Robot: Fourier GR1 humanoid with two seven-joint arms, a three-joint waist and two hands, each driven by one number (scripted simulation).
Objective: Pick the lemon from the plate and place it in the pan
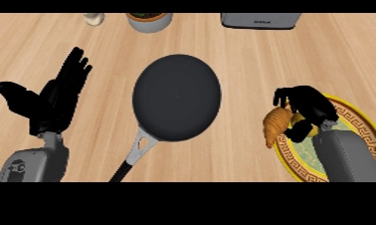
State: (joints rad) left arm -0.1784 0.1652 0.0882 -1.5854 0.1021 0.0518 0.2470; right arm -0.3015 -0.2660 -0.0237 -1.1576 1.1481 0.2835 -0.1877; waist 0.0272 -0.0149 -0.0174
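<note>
Lemon is hiding under the right hand (305,103), whose fingers are curling down over the yellow-rimmed plate (351,112) beside a croissant (276,123). The pan (177,97) is sitting empty, well apart. The left hand (57,97) is resting spread. Lifting and placing are both remaining.

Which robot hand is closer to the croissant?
The right robot hand. It sits curled over the plate, touching the croissant at the plate's left rim. The left robot hand rests open far across the counter, beyond the pan.
</note>
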